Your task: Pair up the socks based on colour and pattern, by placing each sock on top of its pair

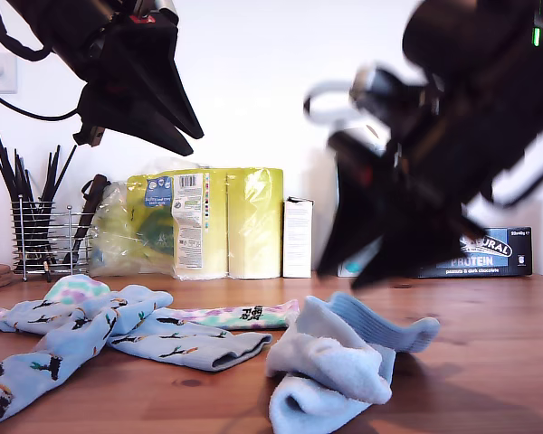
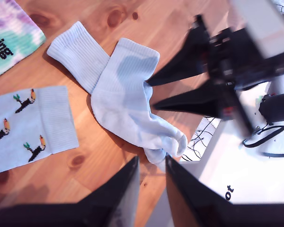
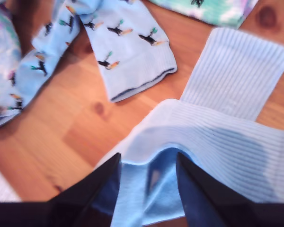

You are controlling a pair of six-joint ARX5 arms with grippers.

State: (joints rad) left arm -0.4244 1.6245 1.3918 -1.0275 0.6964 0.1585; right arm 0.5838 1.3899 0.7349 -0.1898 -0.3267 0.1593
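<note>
1. My second gripper [image 3: 147, 156] is hanging low over the wooden table [image 1: 489, 362], blurred in the exterior view. Its jaws are standing apart with their tips at the folded edge of a light-blue ribbed sock [image 3: 217, 146]. Nothing is being pinched between them.
2. My first gripper [image 2: 151, 158] is hovering high above the table, at the exterior view's upper left. Its jaws are parted by a narrow gap and are gripping nothing.
3. That ribbed sock is lying crumpled, overlapping the second light-blue ribbed sock [image 2: 78, 52] so the two are forming a bent heap. In the first wrist view, its toe end is reaching close to one edge of the table.
4. An animal-print sock [image 2: 33, 118], blue-grey with small dark figures, is lying flat just beside the ribbed heap and apart from it, its cuff pointing toward the heap.
5. Another animal-print sock [image 1: 63, 348] is stretching toward the exterior view's lower left corner, touching the first of its kind.
6. A tie-dye sock [image 1: 244, 315] with black lettering is lying flat farther back on the table, behind the animal-print socks. A second tie-dye sock [image 1: 77, 289] is peeking up behind them toward the exterior view's left.
7. Along the table's back edge, a wire basket of utensils [image 1: 45, 235], a pack of yellow rolls [image 1: 226, 221] and a dark box [image 1: 489, 253] are standing.
</note>
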